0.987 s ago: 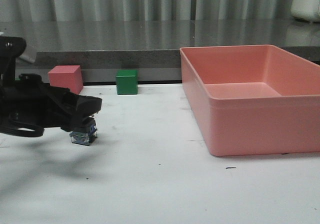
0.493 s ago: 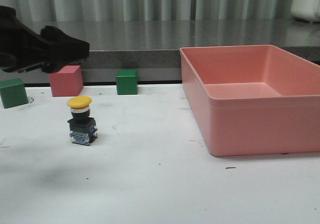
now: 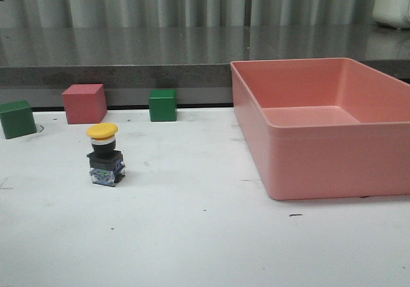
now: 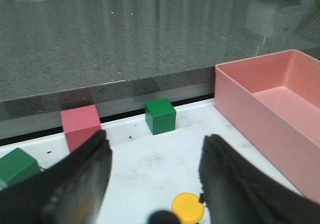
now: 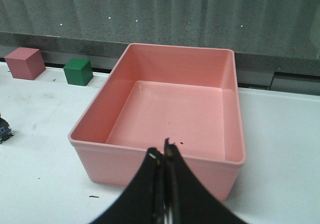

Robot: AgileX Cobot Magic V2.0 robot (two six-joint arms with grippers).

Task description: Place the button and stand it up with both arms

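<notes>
The yellow-capped, black-bodied push button (image 3: 105,154) is stood upright (untouched); the black left gripper (image 4: 155,184) is spread wide above it, the black right gripper (image 5: 163,156) pressed closed.

My front camera sits low, facing forward across the table (image 3: 205,236). My left wrist camera looks obliquely down past its wide-apart jaws, well above the button (image 4: 188,207). My right wrist camera looks down over the pink bin (image 5: 165,111). All three share the bin and green cube (image 3: 163,104)
</notes>
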